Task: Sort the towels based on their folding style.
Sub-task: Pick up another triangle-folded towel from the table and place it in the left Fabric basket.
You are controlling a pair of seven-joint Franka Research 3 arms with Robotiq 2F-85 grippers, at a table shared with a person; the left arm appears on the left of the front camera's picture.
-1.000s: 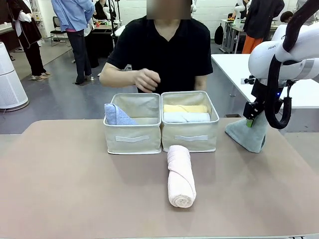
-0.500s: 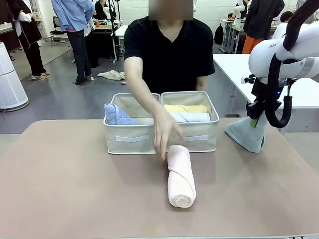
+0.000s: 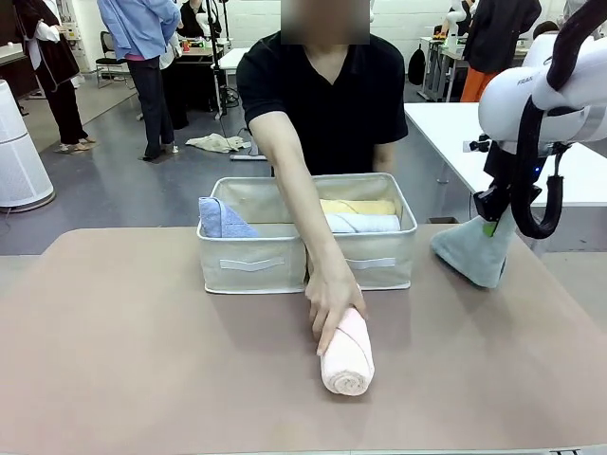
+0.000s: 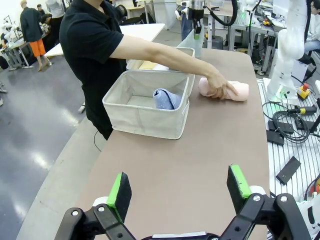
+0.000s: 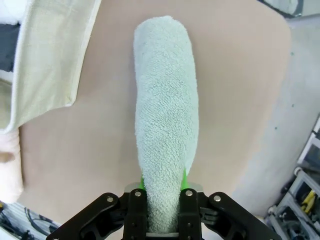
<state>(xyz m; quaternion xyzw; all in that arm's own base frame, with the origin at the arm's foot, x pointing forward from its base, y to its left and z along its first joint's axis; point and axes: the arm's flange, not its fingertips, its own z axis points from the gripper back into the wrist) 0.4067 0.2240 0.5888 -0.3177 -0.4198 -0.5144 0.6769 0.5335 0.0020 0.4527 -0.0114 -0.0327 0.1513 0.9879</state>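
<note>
My right gripper [image 3: 490,226] [image 5: 164,185] is shut on the top corner of a grey-green triangle-fold towel [image 3: 472,251] [image 5: 165,135], whose lower end rests on the table's far right side, beside the right basket. A pink towel roll [image 3: 346,353] [image 4: 235,90] lies on the table in front of the baskets, with the person's hand [image 3: 329,299] [image 4: 219,89] resting on its far end. The left basket [image 3: 251,261] [image 4: 145,107] holds a lavender-blue folded towel [image 3: 223,219] [image 4: 166,98]. A yellow roll [image 3: 358,207] and a white roll [image 3: 362,223] lie in the right basket [image 3: 375,258]. My left gripper [image 4: 177,192] stands open above the table's left end.
The two beige fabric baskets stand side by side at the table's far middle. The person stands right behind them, one arm [image 3: 294,180] reaching over the baskets. A white table [image 3: 446,133] stands behind at the right. Cables [image 4: 292,112] lie beyond the table's near edge.
The person's hand reached over the baskets and came down on the pink roll. My right gripper closed on the grey-green towel and lifted it slightly.
</note>
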